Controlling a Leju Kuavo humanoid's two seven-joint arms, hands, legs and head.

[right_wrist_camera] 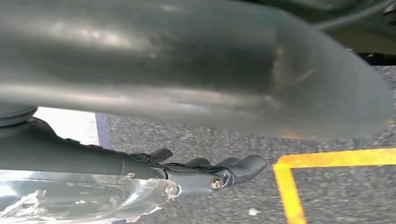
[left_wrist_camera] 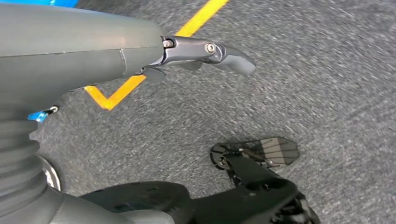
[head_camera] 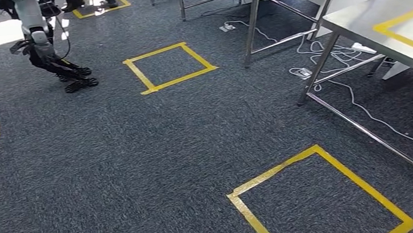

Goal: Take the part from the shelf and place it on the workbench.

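A robotics lab: yellow tape squares [head_camera: 170,67] mark grey carpet [head_camera: 139,157], another robot [head_camera: 43,46] left of them, steel-legged benches [head_camera: 389,24] right.

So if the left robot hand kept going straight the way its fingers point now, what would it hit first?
Probably nothing close: the left robot hand holds nothing and points out over bare grey carpet, past the yellow tape line. Depth is unclear, so the carpet itself looks like the first contact.

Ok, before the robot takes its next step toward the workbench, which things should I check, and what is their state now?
1. Left hand empty: ok, fingers straight above the grey carpet.
2. Right hand holding the part: cannot tell; crinkled clear plastic lies beside it.
3. White metal-legged workbench in sight: ok, ahead to the right.
4. Walking path: probably not ok, white cables trail under the bench.
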